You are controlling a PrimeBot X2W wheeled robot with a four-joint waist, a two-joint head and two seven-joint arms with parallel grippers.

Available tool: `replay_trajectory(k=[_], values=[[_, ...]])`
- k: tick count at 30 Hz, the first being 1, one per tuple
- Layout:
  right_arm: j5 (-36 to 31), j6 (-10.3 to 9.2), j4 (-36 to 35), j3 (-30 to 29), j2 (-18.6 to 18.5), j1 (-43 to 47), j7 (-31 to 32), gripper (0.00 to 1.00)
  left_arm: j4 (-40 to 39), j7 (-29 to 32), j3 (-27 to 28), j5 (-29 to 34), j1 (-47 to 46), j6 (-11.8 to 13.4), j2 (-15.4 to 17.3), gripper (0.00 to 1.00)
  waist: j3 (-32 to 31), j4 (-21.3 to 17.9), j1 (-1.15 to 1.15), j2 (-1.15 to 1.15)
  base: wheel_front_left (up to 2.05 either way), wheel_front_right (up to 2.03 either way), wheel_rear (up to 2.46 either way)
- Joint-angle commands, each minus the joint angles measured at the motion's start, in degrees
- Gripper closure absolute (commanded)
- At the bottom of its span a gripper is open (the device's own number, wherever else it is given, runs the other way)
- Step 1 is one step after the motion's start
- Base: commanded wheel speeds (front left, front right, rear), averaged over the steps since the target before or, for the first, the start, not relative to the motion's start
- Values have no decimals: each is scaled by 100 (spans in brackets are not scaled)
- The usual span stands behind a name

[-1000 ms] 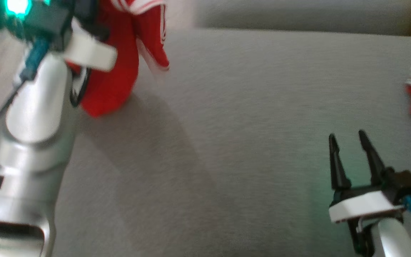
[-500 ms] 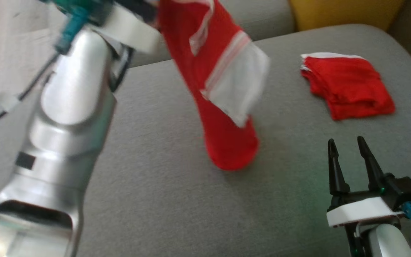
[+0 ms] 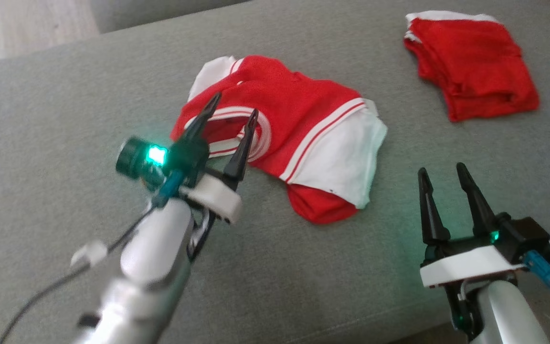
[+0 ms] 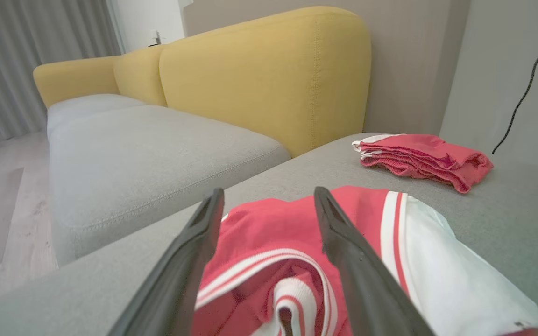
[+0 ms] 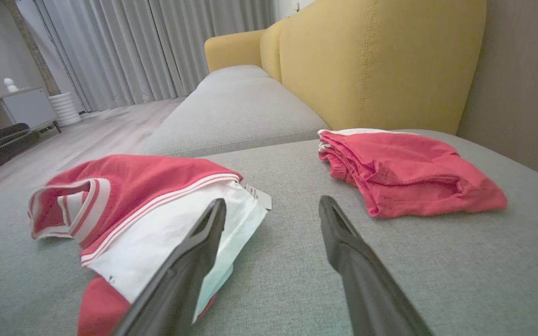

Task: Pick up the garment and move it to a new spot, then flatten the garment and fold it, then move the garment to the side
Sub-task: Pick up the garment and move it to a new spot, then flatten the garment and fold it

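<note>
At the far left, a strip of pale wood floor [image 3: 26, 24] shows past the edge of the big grey sofa seat [image 3: 65, 119]. The robot's left arm reaches in over the left side of the seat, and a small green light [image 3: 157, 154] shines on its wrist. The left gripper [image 3: 236, 102] has its two dark fingers spread apart, and nothing is pinched between them. The tips point at the neck hole of the garment [image 3: 303, 110]. I cannot tell if they touch the cloth or hang just over it.

The garment is a red top with white stripes and a white part on one side. It lies in a loose, crumpled heap in the middle of the seat, not flat and not folded. Seen from the left wrist, the striped collar [image 4: 269, 263] sits low down between the two fingers. Seen from the right wrist, a small white tag [image 5: 257, 195] pokes out at the edge of the white part.

Further right, near the front edge of the seat, is the right gripper [image 3: 440, 167]. Its fingers stand wide apart too, and it holds nothing. It is near the garment but not touching it.

At the far right, toward the back of the seat, lies another red cloth [image 3: 475, 62]. It is folded in a neat pile with a white edge, well apart from the garment. Behind it stands the yellow sofa back [image 4: 269, 70].
</note>
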Motion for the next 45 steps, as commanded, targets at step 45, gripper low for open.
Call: replay_trajectory(k=[45], values=[[31,-5,-273,-103,-19,1517,-14,0,-3074,-54,1457,-58,4730,1317,-26,0,-1837,1634,-3,0,0,0,0]])
